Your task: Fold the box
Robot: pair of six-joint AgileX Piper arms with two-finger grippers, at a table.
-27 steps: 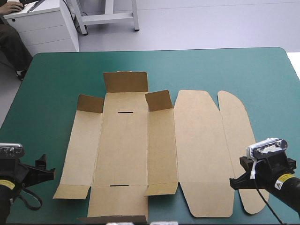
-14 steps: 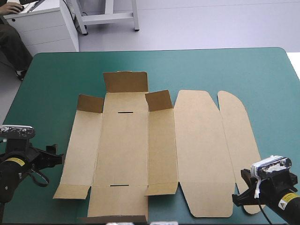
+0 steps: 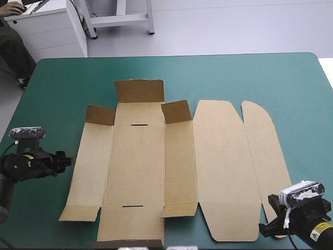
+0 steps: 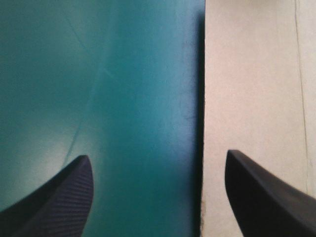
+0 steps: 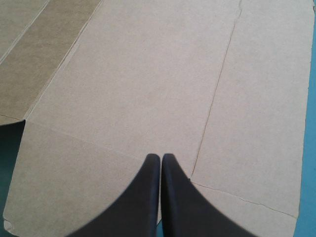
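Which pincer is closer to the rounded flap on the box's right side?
Right. The right pincer, shut, is at the near end of the rounded flap; the left pincer, open, straddles the left edge of the box.

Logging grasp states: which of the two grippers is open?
The left gripper: its jaws stand apart, astride an edge of the box; the right gripper has them shut.

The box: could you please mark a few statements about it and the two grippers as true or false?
1. The box lies unfolded, mostly flat. True.
2. The left gripper is shut. False: it is open, astride the box's left edge.
3. The right gripper is shut. True.
4. The right gripper is at the box's far left corner. False: it is at the near right end.
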